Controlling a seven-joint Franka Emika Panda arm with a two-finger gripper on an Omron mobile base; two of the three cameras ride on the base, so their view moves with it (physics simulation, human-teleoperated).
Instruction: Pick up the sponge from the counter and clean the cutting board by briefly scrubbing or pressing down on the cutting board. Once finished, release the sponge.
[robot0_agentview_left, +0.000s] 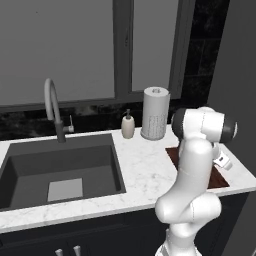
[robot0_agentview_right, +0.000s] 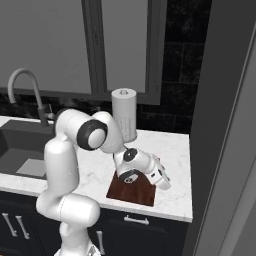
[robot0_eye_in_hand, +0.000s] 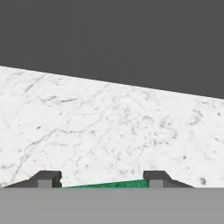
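In the hand view a thin strip of the green sponge (robot0_eye_in_hand: 105, 184) lies between the two dark fingertips and reaches both of them. My gripper (robot0_eye_in_hand: 100, 179) is shut on it. Beyond the tips, the white marble counter (robot0_eye_in_hand: 109, 122) runs up to a dark wall. From the right base view, the hand (robot0_agentview_right: 164, 181) is low over the right end of the dark reddish-brown cutting board (robot0_agentview_right: 131, 192), tilted toward the counter's right side. The left base view has the hand (robot0_agentview_left: 222, 161) above the board (robot0_agentview_left: 173, 153), with my arm covering most of the board.
A paper towel roll (robot0_agentview_left: 155, 113) and a soap bottle (robot0_agentview_left: 128, 125) stand at the back of the counter, behind the board. The dark sink basin (robot0_agentview_left: 60, 170) with its faucet (robot0_agentview_left: 52, 107) lies to the left. A tall dark panel (robot0_agentview_right: 220, 150) closes the counter's right end.
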